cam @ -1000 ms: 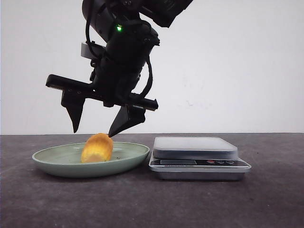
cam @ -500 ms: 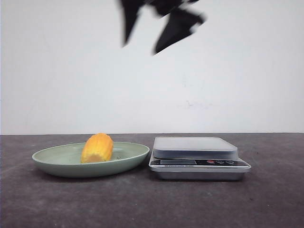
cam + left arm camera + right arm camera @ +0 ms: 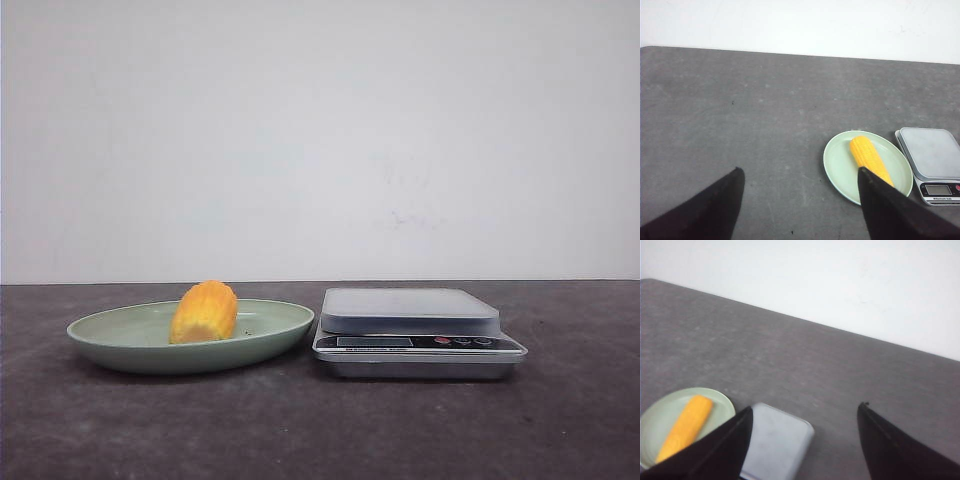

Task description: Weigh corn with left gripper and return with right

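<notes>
Only the two fingers of each end effector show, in the wrist views. The left end effector has matte black fingers, broad at the base and tapering to blunt wedge tips. The right end effector has matching plain black, wedge-shaped fingers, without markings, screws or cables in sight.

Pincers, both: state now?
Left pincer: open, empty; the corn lies on the plate.
Right pincer: open, empty.
</notes>
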